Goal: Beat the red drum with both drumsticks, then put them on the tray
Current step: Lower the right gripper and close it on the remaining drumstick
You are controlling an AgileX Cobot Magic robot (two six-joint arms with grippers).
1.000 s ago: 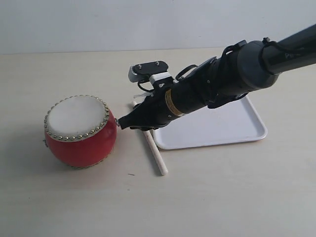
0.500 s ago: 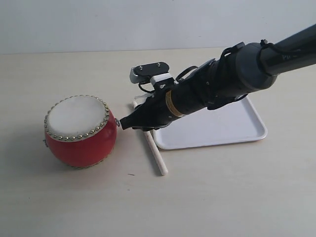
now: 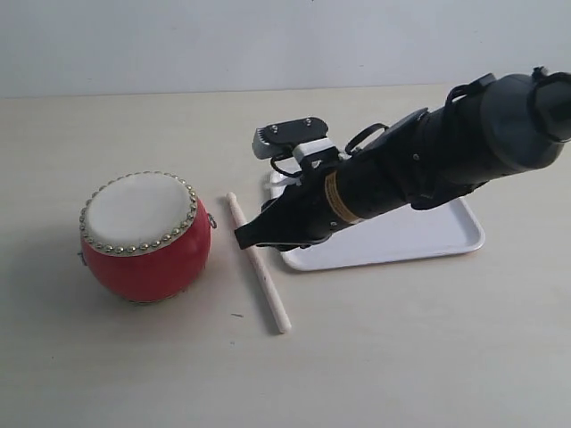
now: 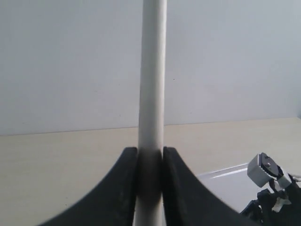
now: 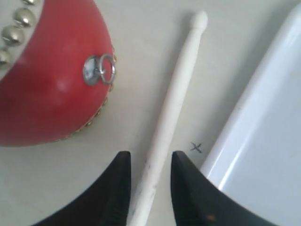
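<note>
Red lacquer and a ring of metal studs mark the red drum [image 3: 143,241], which is seen standing on the pale worktop [image 3: 401,357] at the left of the exterior frame, its off-white skin turned upward. Just to its right and apart from it, the first drumstick [image 3: 259,267] is laid flat on the worktop, slanting from the middle of the frame toward the lower centre. The right pincer [image 3: 245,236] is poised over the upper part of this stick. In the right wrist view its black fingers [image 5: 123,188] are parted, one on each side of the shaft, with a narrow gap on both sides, so the stick is straddled and not clamped. A small pen cross [image 5: 196,147] on the worktop is shown there too. Right of centre the tray [image 3: 437,239] is set flat, its left end covered by the dark arm [image 3: 428,165] that reaches in from the right edge. The left pincer [image 4: 150,155] is seen only by its own camera. It is closed on the second drumstick [image 4: 153,70], whose shaft passes between the two fingers and reaches out past them.
</note>
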